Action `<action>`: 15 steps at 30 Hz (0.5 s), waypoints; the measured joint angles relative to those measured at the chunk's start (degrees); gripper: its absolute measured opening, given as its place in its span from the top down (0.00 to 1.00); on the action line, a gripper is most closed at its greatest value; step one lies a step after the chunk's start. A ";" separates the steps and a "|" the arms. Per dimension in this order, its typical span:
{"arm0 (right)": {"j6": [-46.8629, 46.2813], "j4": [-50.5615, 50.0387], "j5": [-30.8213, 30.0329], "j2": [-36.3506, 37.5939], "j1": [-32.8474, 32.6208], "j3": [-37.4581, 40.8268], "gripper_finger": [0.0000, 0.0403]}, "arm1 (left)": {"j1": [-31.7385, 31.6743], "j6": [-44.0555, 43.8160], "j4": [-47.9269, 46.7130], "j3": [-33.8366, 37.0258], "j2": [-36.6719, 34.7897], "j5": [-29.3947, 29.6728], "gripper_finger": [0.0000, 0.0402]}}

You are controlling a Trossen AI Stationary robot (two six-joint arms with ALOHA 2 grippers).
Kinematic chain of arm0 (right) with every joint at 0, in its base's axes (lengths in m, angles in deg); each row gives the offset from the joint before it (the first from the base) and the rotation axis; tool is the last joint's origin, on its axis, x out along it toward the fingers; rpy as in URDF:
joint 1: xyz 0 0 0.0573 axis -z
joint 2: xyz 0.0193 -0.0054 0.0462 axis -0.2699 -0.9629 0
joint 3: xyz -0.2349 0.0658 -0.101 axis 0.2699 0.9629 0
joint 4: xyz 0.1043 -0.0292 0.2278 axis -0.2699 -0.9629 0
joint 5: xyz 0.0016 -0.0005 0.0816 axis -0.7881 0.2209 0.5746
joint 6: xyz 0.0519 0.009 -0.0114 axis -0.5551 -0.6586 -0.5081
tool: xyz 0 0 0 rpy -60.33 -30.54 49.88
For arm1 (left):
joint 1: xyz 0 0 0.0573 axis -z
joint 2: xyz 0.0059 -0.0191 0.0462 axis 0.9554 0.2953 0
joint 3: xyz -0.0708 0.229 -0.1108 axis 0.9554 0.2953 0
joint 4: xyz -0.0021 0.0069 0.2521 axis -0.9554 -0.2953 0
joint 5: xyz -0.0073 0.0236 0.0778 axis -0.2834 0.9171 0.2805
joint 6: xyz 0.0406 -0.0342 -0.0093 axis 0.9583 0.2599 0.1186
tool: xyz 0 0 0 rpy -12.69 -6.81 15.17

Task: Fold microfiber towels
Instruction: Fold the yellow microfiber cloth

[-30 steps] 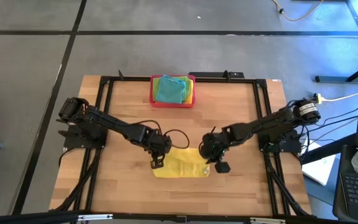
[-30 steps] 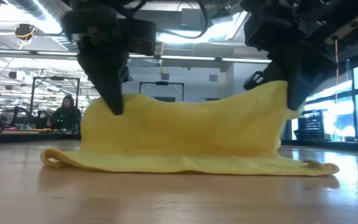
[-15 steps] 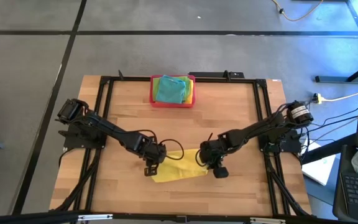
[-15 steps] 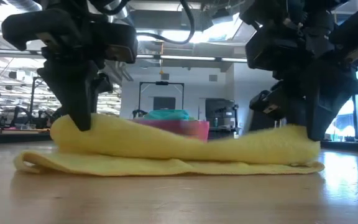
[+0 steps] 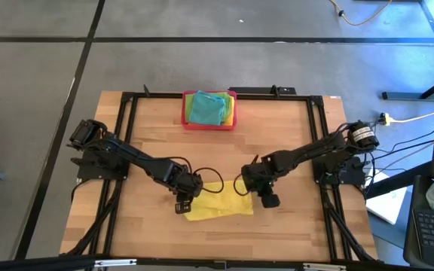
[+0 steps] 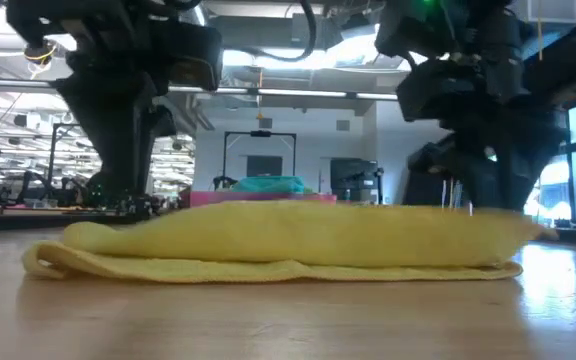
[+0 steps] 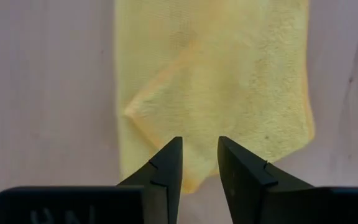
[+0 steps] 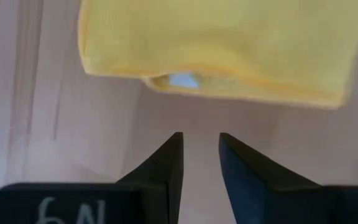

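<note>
High view: yellow towel [image 5: 218, 205] lies folded on the table's [image 5: 277, 135] near middle.
Left gripper [image 5: 182, 204]: fingers apart, empty, over towel's left end.
Right gripper [image 5: 266, 198]: fingers apart, empty, just beyond towel's right end.

Pink tray [image 5: 189, 120] at table [image 5: 277, 143] rear edge

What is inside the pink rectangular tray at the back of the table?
The pink rectangular tray holds a teal microfiber towel on top, with a yellow microfiber towel edge showing beneath. Anything lower in the pile is covered.
</note>
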 joint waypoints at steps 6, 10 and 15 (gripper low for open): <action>3.42 0.01 -1.59 0.03 4.04 -3.16 0.74 | -2.09 0.27 -5.01 -2.41 -0.02 3.66 0.77; 3.32 3.63 -1.39 0.05 6.73 -3.48 0.75 | -3.85 3.57 -2.03 -1.76 -0.02 3.83 0.77; 3.77 4.47 -0.40 0.07 9.02 -3.28 0.75 | -6.56 9.72 4.81 1.01 -0.02 2.84 0.77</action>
